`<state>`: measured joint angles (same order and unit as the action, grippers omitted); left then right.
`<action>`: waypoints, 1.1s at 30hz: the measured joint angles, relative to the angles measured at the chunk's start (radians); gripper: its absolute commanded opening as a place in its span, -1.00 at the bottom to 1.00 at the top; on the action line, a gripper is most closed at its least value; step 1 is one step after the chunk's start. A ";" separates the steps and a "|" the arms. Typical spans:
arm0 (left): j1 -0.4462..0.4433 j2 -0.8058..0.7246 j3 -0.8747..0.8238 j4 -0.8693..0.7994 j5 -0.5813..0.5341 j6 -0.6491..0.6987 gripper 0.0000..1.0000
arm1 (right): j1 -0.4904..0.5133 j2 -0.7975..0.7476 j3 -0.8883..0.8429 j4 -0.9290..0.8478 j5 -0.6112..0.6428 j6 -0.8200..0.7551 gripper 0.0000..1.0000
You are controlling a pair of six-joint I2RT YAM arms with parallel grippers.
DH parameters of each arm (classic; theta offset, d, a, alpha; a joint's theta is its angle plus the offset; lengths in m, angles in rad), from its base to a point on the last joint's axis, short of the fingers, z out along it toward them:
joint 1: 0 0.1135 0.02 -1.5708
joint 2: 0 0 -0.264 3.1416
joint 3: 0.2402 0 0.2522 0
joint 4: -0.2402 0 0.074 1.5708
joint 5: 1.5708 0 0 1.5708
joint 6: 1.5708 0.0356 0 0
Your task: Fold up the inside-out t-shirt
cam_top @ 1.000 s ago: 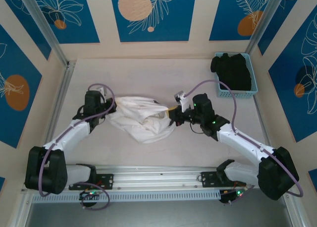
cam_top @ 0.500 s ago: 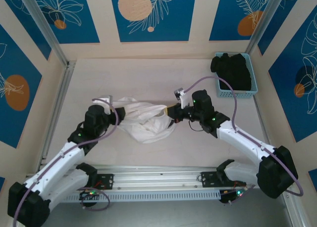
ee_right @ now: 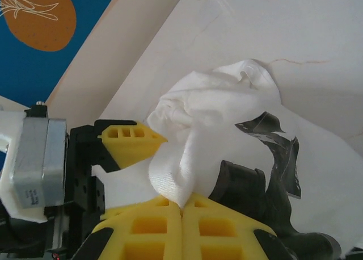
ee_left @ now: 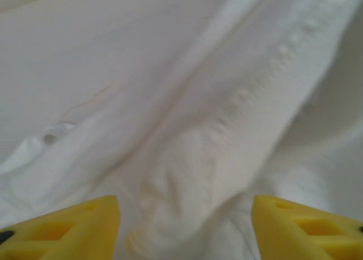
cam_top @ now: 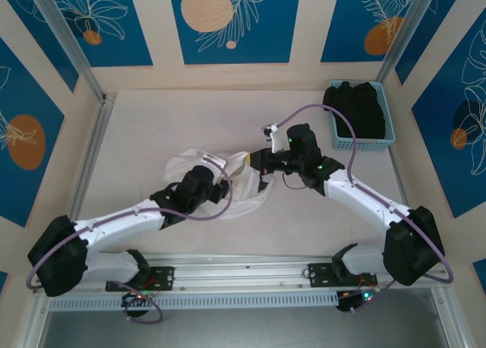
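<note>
- At mid-table, overhead view: where's the inside-out t-shirt (cam_top: 182,167)?
- Bunched in a wrinkled white heap on the table (cam_top: 152,120), between the two arms. Not flat, no fold made yet. The blue basket (cam_top: 364,142) with the black garment (cam_top: 355,109) sits in the far right corner, well apart. Not our item.
- Grippers?
- The right gripper (cam_top: 260,166) is at the heap's right edge, touching cloth. The left gripper (cam_top: 220,182) is over the heap's middle, its arm reaching in from near-left.
- Left wrist cam?
- Yellow fingertips (ee_left: 68,226) stand wide apart, with white cloth and a seam ridge (ee_left: 266,84) ahead of them. Nothing is clamped that I can see. Reads as open, lined up on a fold to take a grip.
- Right wrist cam?
- Its fingers (ee_right: 164,212) are pressed together with a pinch of the shirt's edge caught at the tips. So it's closed on the shirt. One yellow finger of the left gripper shows just beyond that pinch, near the cloth. There's a dark patch (ee_right: 278,146) on the cloth to the right, probably the print.
- Why that hold?
- My guess: right anchors one edge so the heap doesn't drag while left finds a second edge. Then it gets spread flat. Early stage.
- Risk?
- Left grabbing two layers at once.
</note>
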<state>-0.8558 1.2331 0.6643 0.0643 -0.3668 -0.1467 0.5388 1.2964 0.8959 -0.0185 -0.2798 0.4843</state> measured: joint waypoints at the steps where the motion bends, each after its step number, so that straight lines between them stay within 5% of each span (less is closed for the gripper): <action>1: 0.000 0.014 0.003 0.011 -0.014 0.008 -0.34 | -0.004 0.000 0.000 -0.001 -0.002 0.003 -1.00; 4: 0.004 0.040 0.005 0.031 -0.027 0.025 -1.00 | -0.017 0.000 0.000 -0.003 -0.002 0.006 -1.00; 9: 0.044 0.034 0.006 0.033 0.023 0.034 -1.00 | -0.037 0.012 0.024 -0.043 0.023 -0.006 -0.88; 20: 0.204 -0.167 0.119 0.014 0.353 -0.190 -1.00 | -0.026 0.305 0.414 -0.333 0.378 -0.211 -0.21; 27: 0.272 -0.171 0.147 -0.021 0.444 -0.325 -1.00 | 0.110 0.064 0.190 -0.332 0.386 -0.295 0.08; 29: 0.278 -0.171 0.157 -0.031 0.460 -0.345 -1.00 | 0.164 0.003 0.109 -0.293 0.358 -0.280 0.30; 33: 0.283 -0.170 0.193 -0.049 0.490 -0.369 -1.00 | 0.246 0.002 -0.015 -0.194 0.352 -0.240 0.37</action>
<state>-0.5732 1.0634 0.8574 0.0151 0.1234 -0.5152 0.7845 1.2984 0.8806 -0.2123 0.0719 0.2447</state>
